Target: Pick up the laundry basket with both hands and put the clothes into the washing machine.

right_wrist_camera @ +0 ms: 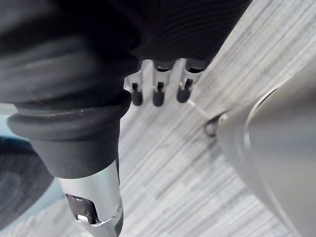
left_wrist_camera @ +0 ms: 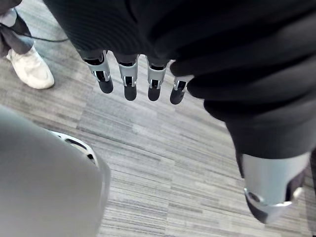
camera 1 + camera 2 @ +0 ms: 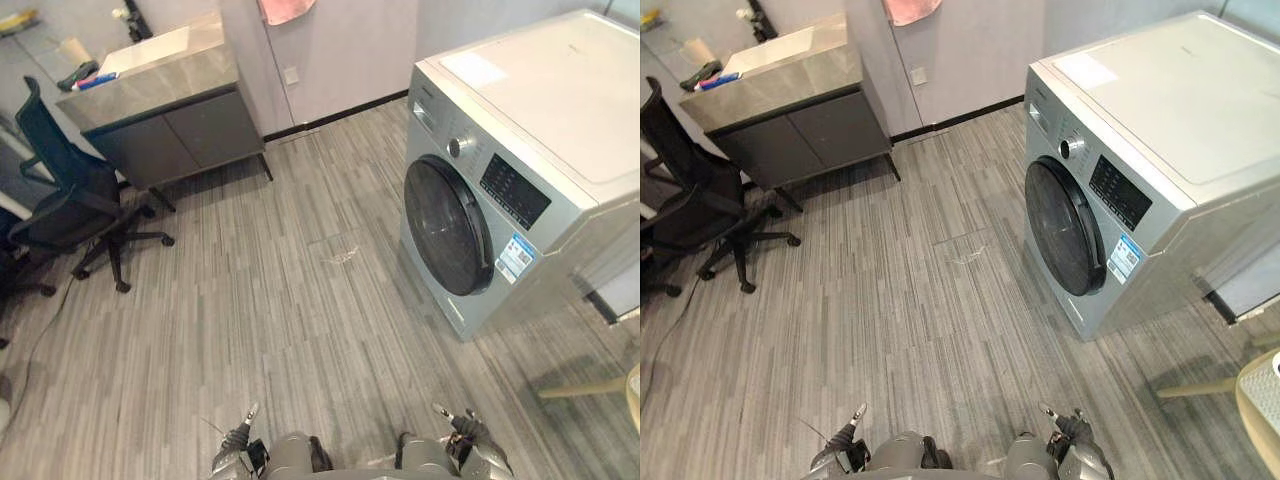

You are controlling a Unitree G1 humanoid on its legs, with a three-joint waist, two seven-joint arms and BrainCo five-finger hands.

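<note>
Left hand (image 3: 236, 448): low at 7 o'clock; silver, dark-tipped fingers (image 2: 129, 79) hang straight and relaxed over the floor, empty.
Right hand (image 3: 470, 432): low at 5 o'clock; its fingers (image 1: 158, 91) are straight too, holding nothing.
Floor (image 3: 260, 320): grey planks with fine streaks.
Washing machine (image 3: 520, 130): 2 o'clock; a boxy silver-grey front-loader with a flat pale top, its round dark door (image 3: 447, 227) closed.
Pale curved rim (image 3: 1262, 400): 4 o'clock, at the edge; the right eye view shows mesh inside it. Whether it is the laundry basket cannot be told.
Cabinet (image 3: 170, 125): 11 o'clock, grey, with a smooth counter.
Office chair (image 3: 70, 200): 10 o'clock, black.
Left wrist view: a person's white shoe (image 2: 32, 69).
</note>
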